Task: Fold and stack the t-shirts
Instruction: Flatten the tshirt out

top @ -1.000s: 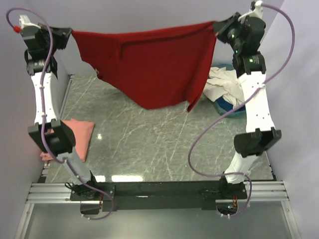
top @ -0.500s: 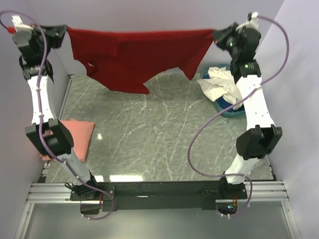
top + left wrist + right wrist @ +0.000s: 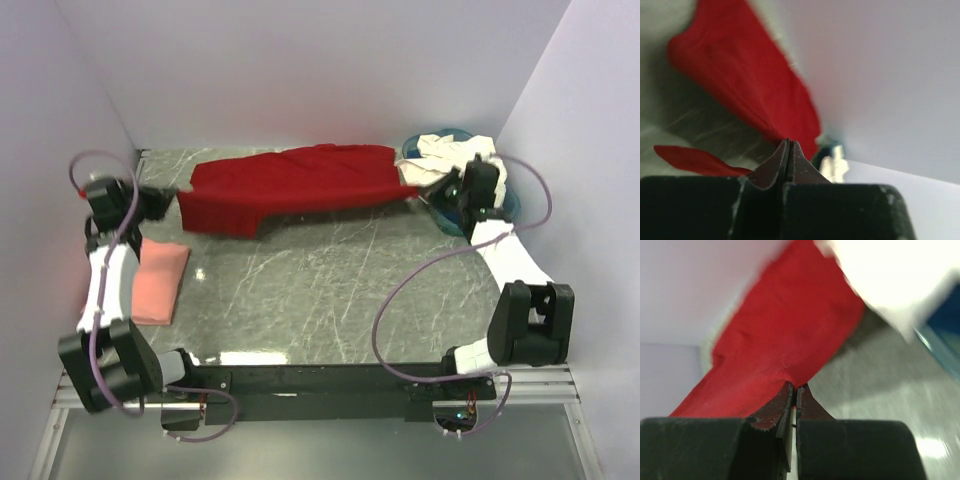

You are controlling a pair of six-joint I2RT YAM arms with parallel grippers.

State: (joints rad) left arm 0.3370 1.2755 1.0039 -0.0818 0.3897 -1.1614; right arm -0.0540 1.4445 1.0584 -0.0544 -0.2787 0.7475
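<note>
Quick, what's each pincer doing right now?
Left pincer: closed on the deep red cloth t-shirt.
Right pincer: closed on the same t-shirt, opposite end.

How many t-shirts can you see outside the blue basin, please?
2: the red t-shirt stretched across the far side, and the folded pink t-shirt at the left. The basin's white heap may hide more.
</note>
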